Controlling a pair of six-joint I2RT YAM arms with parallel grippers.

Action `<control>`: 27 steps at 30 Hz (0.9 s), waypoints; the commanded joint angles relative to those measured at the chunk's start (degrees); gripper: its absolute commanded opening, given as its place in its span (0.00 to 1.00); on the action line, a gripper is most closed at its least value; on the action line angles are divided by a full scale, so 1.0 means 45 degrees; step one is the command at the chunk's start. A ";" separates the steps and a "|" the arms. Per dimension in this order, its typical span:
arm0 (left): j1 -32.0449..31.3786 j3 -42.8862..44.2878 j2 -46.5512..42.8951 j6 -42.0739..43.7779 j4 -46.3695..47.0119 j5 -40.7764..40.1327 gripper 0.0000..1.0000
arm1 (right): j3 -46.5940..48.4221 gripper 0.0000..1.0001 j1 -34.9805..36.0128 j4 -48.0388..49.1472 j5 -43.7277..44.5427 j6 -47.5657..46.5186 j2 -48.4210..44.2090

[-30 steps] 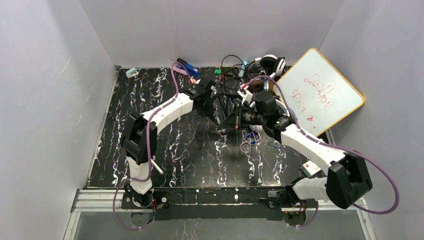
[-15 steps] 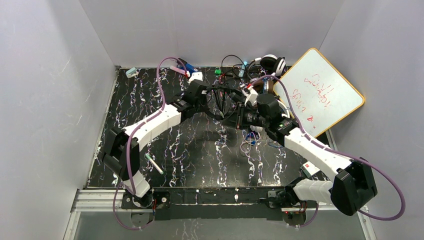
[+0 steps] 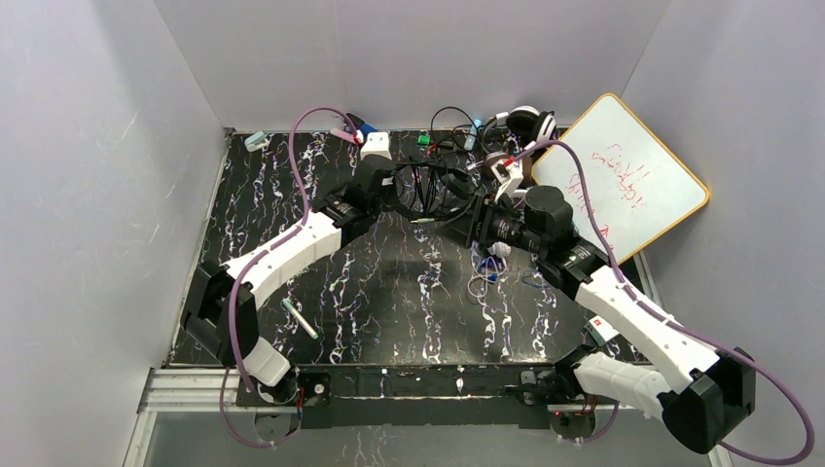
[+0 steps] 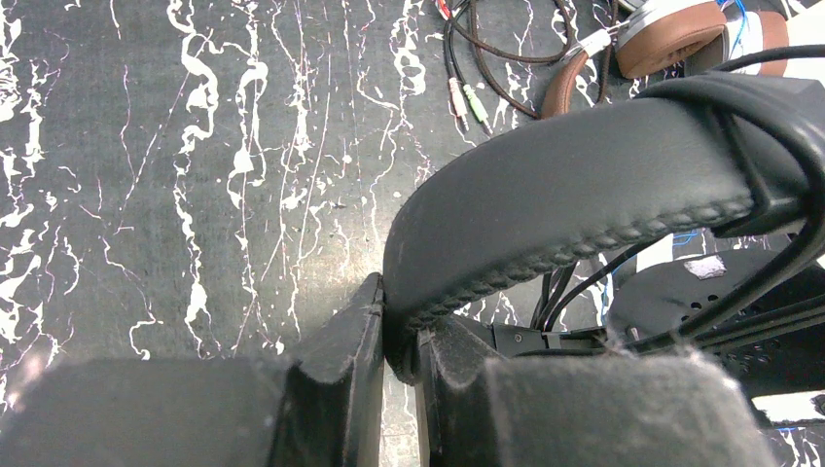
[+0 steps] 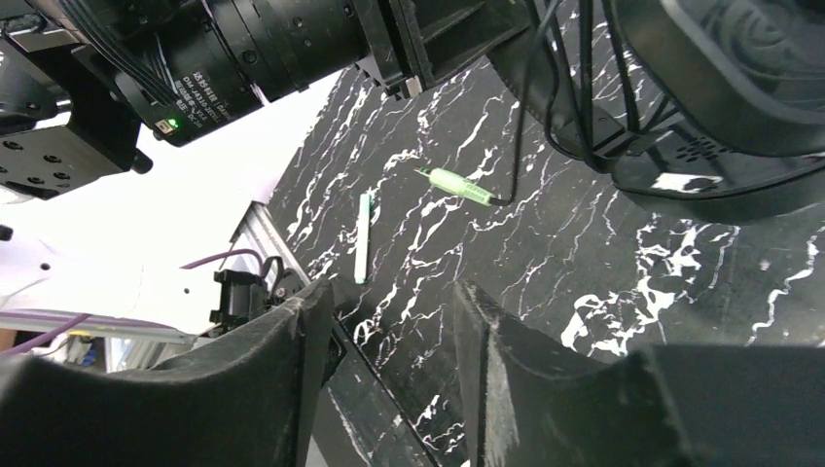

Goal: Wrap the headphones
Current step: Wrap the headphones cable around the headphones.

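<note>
From above, the left arm has drawn back towards its own side and carried the black over-ear headphones up off the black white-veined marble-look table. They now hang in the air between the two arms at the far middle of the table, with dark cord looped about them. The right gripper, clamped a second ago, has sprung apart just beside them. I judge that it has let go of the cord after a turn of winding and that the wrap is well along. The white headset and the white, wood-framed whiteboard lie untouched at the far right. In the left wrist view, the left gripper is pinched tight on the end of the padded headband, which is matte black leatherette, arched, with a stitched edge. The thin black cord crosses the band near the cup. Below lies the brown-cupped headset, its cups smooth and rounded. In the right wrist view, the right gripper stands parted and holds nothing. Ahead of it, the pale green plug dangles at the cord's loose end under the glossy black ear cup, and a slim white pen lies on the table.
</note>
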 commanded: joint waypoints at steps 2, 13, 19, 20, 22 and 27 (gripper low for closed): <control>-0.0037 0.0055 -0.0882 -0.0001 0.0561 -0.0331 0.00 | 0.1158 0.62 0.0007 -0.1307 0.1491 -0.0549 -0.0357; -0.0067 -0.0215 -0.1287 -0.0001 0.0441 -0.0234 0.00 | 0.2909 0.67 -0.0095 -0.1334 0.2188 0.0761 0.1420; -0.0126 -0.0283 -0.1436 -0.0057 0.0354 -0.0113 0.00 | 0.3708 0.61 -0.0097 -0.0807 0.2212 0.1081 0.2574; -0.0157 -0.0285 -0.1437 -0.0077 0.0337 -0.0077 0.00 | 0.3776 0.59 -0.0099 -0.0652 0.2218 0.1134 0.2728; -0.0221 -0.0295 -0.1428 -0.0117 0.0287 -0.0007 0.00 | 0.4005 0.55 -0.0102 -0.0466 0.2201 0.1197 0.3071; -0.0351 -0.0344 -0.1399 -0.0053 -0.0193 0.0132 0.00 | 0.4805 0.09 -0.0159 0.0008 0.1990 0.1264 0.3670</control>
